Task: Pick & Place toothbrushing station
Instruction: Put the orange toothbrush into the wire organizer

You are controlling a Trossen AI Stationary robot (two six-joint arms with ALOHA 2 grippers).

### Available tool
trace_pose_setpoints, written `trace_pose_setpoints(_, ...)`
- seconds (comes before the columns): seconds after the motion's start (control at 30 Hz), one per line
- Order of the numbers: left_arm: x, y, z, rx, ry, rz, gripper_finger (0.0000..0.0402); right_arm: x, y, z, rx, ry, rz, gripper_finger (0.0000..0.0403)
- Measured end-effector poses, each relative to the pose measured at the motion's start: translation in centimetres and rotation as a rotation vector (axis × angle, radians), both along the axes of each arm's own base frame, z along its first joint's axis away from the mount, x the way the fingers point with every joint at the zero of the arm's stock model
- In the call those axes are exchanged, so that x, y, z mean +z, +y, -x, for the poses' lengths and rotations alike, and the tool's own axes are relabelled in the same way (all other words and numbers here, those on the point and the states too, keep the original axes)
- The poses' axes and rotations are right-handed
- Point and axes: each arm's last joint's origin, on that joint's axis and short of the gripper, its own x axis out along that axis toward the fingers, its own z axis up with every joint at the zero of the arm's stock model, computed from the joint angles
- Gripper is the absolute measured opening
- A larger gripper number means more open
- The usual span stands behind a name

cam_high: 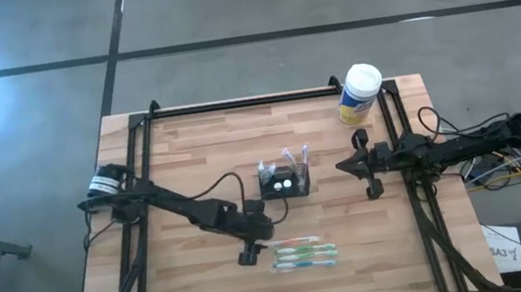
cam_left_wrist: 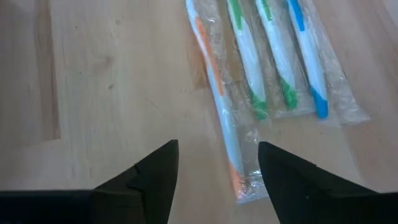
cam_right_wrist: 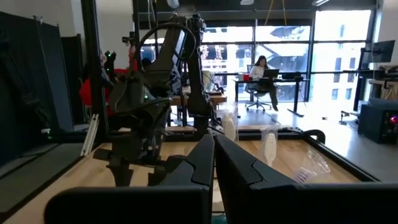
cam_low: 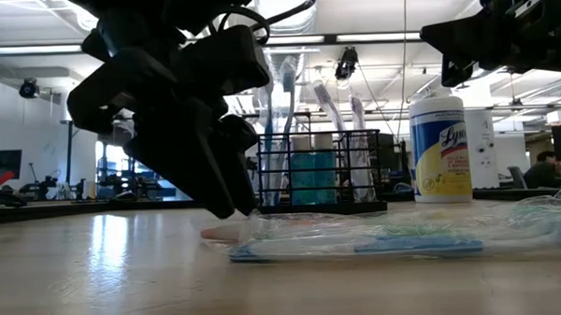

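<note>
The toothbrushing station [cam_high: 283, 180], a small black mesh caddy, stands on the table's middle with several toothbrushes upright in it; it also shows in the low view [cam_low: 320, 171]. Several clear-wrapped toothbrushes [cam_high: 305, 253] lie flat on the table nearer the front edge. My left gripper [cam_high: 258, 246] is low at their left end, slanting down and open. In the left wrist view its fingers [cam_left_wrist: 155, 180] stand on either side of the end of the orange-marked wrapped brush [cam_left_wrist: 231, 163]; I cannot tell whether they touch the wrapper. My right gripper [cam_high: 349, 167] hovers shut at the right, right of the caddy.
A yellow canister with a white lid [cam_high: 360, 95] stands at the far right corner. A black frame rail [cam_high: 245, 101] runs along the table's far edge and down both sides. Bare wood lies at the left and near the front edge.
</note>
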Motion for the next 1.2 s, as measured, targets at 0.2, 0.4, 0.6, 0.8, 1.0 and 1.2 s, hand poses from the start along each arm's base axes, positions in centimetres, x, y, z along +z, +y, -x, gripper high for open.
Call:
trace_pose_setpoints(0.2,0.1,-0.1,-0.1,0.013,-0.003,0.019,0.0222,0.0,0.0,0.0,0.003,0.001,-0.016,0.0013)
trace_pose_setpoints(0.4,-0.6,-0.4,-0.1,-0.001,0.029,0.052,0.0222,0.0,0.0,0.0,0.005,0.001,-0.027,0.0013)
trace_pose_setpoints(0.6,-1.3,-0.4,-0.2,0.003,0.037,0.022,0.0214,0.0,0.0,0.0,0.005,0.001,-0.027,0.0013)
trace_pose_setpoints(0.8,-1.6,-0.4,-0.3,-0.014,0.033,-0.01,0.0136,0.0,0.0,0.0,0.005,0.001,-0.027,0.0013)
trace_pose_setpoints(1.0,-1.2,-0.4,-0.2,-0.039,0.02,-0.021,0.0021,0.0,0.0,0.0,0.005,0.001,-0.027,0.0013)
trace_pose_setpoints(1.2,-0.4,-0.3,0.0,-0.048,0.026,-0.037,0.0032,0.0,0.0,0.0,0.004,0.002,-0.026,0.0013)
